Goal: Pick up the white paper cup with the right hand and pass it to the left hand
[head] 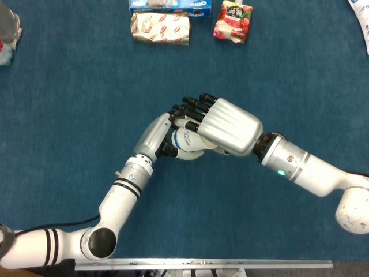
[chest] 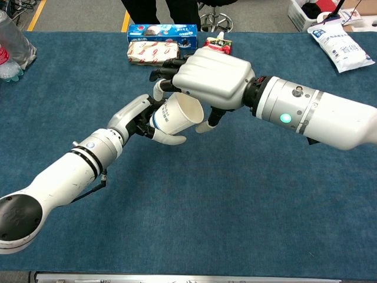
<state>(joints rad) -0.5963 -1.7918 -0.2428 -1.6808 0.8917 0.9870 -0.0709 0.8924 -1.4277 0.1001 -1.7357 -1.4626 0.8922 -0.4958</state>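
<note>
The white paper cup [head: 185,140] [chest: 174,115] hangs tilted above the blue table, its open mouth turned toward the upper right in the chest view. My left hand [head: 157,135] [chest: 138,118] wraps its fingers around the cup's base, with its thumb under the cup. From above, my right hand [head: 228,126] [chest: 212,76] covers the cup's upper part near the rim, its dark fingers reaching over the left hand's fingers and its thumb below the rim. Only my left hand holds the cup.
Along the table's far edge lie a blue biscuit box [chest: 162,31], a red-and-white wrapped packet [head: 160,27] and a red pouch [head: 233,22]. A plastic bottle [chest: 12,44] stands far left and a white bag [chest: 341,47] far right. A metal rail [head: 202,264] marks the near edge.
</note>
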